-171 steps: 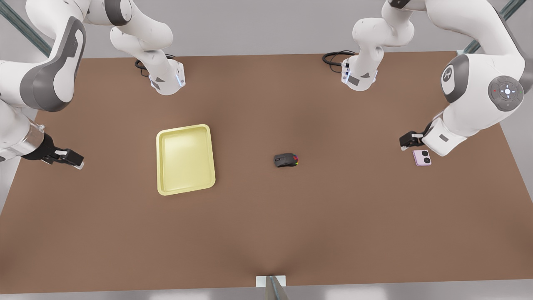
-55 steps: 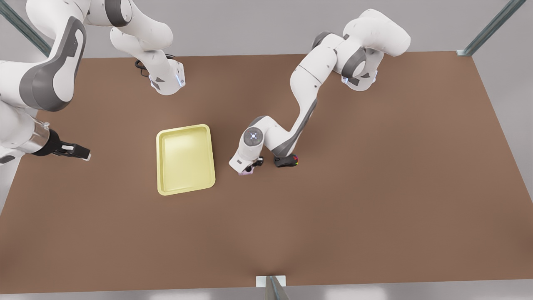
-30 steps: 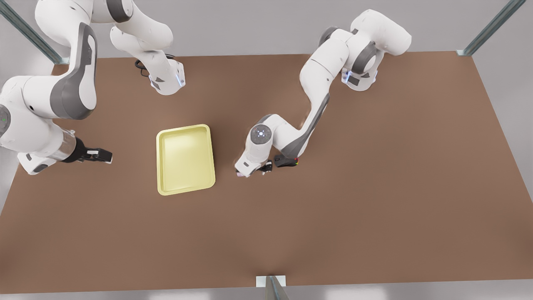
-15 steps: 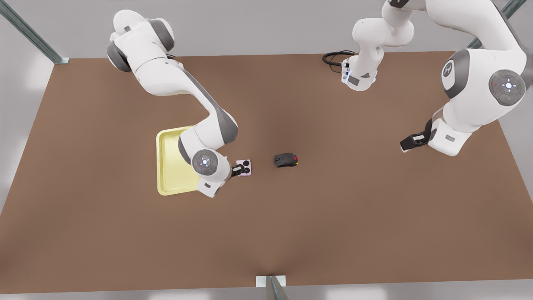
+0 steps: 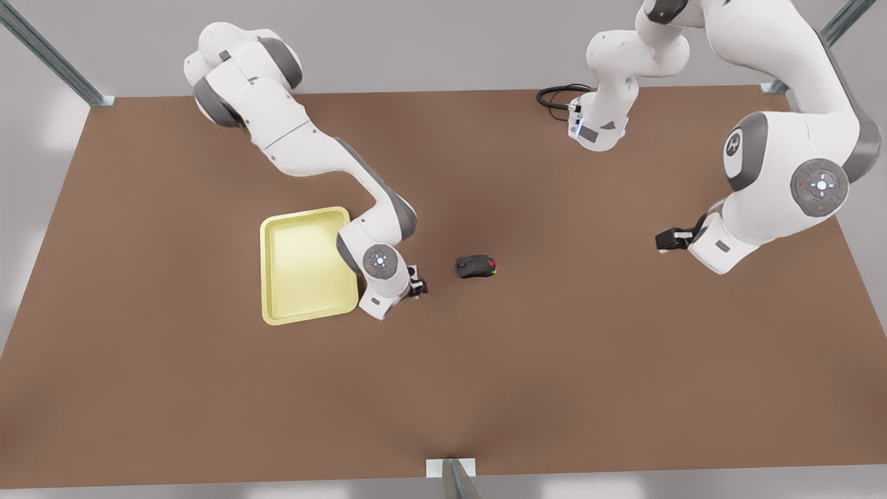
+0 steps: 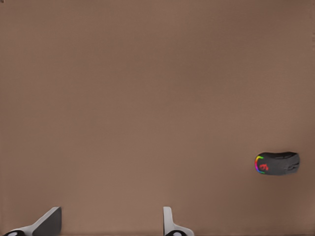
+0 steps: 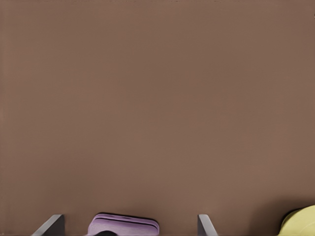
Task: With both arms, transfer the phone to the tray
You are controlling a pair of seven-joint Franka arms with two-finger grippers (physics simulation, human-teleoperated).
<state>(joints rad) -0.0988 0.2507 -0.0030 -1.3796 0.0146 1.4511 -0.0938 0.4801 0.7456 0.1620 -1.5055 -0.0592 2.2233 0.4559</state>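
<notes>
The brown table (image 5: 596, 360) spans everything, with two white arms reaching over it. One arm (image 5: 776, 187) at the front view's right waits off to the side and carries a small dark emblem on its grey joint that I cannot read as letters. Its left gripper (image 5: 669, 239) hangs over bare table with fingers (image 6: 49, 223) spread, the black mouse (image 5: 476, 266) with coloured lights well away from it toward the table's middle. The other arm (image 5: 312, 149) bends down between the yellow tray (image 5: 264, 267) and the mouse. Its right gripper (image 5: 416, 287) sits low, just beside the tray's near edge, fingers (image 7: 205, 223) spread on either side of the pink phone (image 7: 123, 225). The phone lies flat on the table between them, outside the tray.
</notes>
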